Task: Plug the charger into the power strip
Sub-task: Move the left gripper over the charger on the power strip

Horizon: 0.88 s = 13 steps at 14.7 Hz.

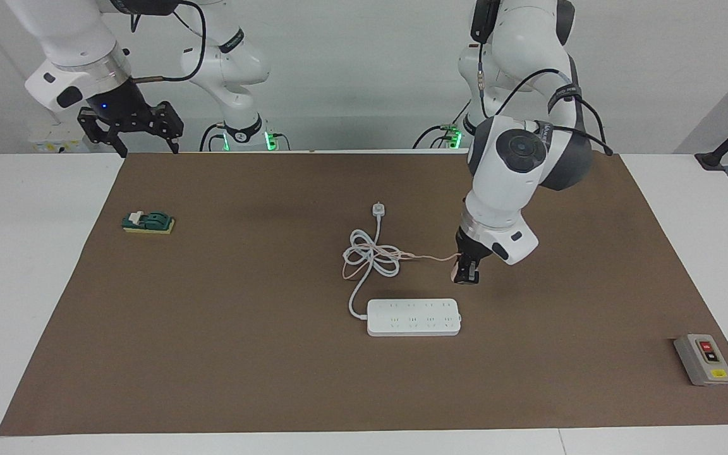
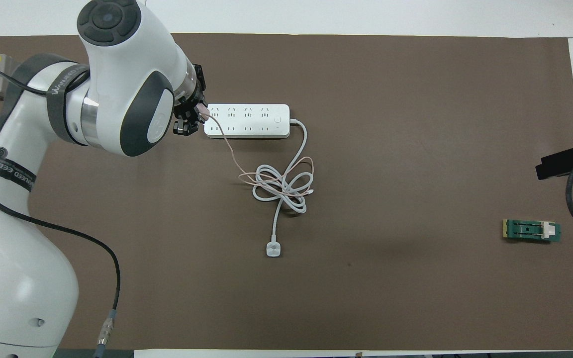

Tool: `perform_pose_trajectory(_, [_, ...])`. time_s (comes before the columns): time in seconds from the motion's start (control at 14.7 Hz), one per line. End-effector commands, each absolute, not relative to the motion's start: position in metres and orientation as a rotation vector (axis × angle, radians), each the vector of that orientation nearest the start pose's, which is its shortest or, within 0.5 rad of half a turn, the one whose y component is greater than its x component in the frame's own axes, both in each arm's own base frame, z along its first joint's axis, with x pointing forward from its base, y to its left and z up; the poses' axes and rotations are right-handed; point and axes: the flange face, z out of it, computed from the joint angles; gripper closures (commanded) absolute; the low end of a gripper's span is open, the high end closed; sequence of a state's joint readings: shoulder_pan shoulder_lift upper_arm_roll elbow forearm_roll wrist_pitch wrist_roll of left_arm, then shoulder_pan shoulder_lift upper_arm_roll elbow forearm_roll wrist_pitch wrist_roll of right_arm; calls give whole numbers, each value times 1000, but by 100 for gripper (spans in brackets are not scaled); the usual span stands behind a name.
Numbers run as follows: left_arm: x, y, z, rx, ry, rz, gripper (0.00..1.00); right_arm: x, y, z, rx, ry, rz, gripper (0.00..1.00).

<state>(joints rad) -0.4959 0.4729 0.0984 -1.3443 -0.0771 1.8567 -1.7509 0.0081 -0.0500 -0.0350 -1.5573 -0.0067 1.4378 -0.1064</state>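
The pale pink charger (image 1: 455,272) hangs in my left gripper (image 1: 465,274), which is shut on it. That gripper hovers high up by the end of the white power strip (image 1: 413,316) that points toward the left arm's end of the table. In the overhead view the left gripper (image 2: 193,115) is just beside that end of the strip (image 2: 246,121), and only a sliver of the charger (image 2: 202,110) shows. Its thin pink cable (image 2: 232,159) trails back into the coiled white cord (image 2: 281,188). My right gripper (image 1: 148,144) waits open, raised over the mat's edge at the right arm's end of the table.
The cord's small white plug (image 1: 377,209) lies nearer to the robots than the coil. A grey button box (image 1: 703,359) sits at the left arm's end of the table. A green and yellow switch block (image 1: 148,222) lies toward the right arm's end.
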Motion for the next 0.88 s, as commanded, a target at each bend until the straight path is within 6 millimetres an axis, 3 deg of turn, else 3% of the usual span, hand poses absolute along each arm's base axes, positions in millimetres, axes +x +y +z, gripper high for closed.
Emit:
perform_pose_trajectory(0.0, [638, -304, 442, -2391, -2068, -15, 100, 518, -19, 646, -3158, -94, 87, 0])
perform_pose_trajectory(0.27, [652, -313, 400, -2412, -2072, -59, 100, 519, -27, 648, -3158, -77, 80, 0])
perform_pose_trajectory(0.82, [651, -300, 359, -2402, -2070, -88, 100, 519, -20, 646, -3158, -94, 87, 0])
